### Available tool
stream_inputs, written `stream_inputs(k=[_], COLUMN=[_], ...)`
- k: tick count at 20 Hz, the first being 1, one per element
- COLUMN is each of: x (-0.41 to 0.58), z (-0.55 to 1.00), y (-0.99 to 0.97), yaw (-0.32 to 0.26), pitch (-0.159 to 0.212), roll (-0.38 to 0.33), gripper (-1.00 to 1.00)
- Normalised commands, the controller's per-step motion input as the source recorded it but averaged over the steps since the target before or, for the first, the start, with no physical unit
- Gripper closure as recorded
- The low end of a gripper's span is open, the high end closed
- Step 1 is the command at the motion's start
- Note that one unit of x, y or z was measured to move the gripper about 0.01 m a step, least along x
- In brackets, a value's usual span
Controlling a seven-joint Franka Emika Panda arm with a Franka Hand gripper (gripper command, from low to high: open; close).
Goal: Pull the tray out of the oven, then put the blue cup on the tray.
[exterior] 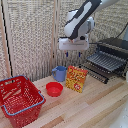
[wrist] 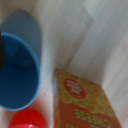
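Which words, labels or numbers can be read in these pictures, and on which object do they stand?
None can be read.
The box has a red emblem and print on its front: too blurred in both views.
The blue cup, red bowl, red basket and oven: no text visible.

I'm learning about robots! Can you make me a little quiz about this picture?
1. True or false: the tray is already pulled out of the oven.
2. What stands between the blue cup and the oven: A) red basket B) snack box C) red bowl?
3. What hangs in the air above the cup?

Key: 1 true. 2 B, the snack box. 3 the gripper.
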Motion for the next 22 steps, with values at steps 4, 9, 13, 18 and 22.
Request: stream_inputs(k=[4, 9, 13, 18, 22], x=[0.159, 0.009, 0.092, 0.075, 0.042], z=[0.00, 0.09, 0.12, 0.08, 0.00], y=[0.14, 0.08, -0.07, -0.29, -0.37], yaw=[-0.055, -0.083, -0.021, 0.025, 0.079], pitch=[-0.035, 0.010, 0.020, 0.115, 0.156], roll=[0.375, 0.300, 0.105, 0.033, 0.000], gripper=[-1.00, -1.00, -1.00, -1.00, -1.00])
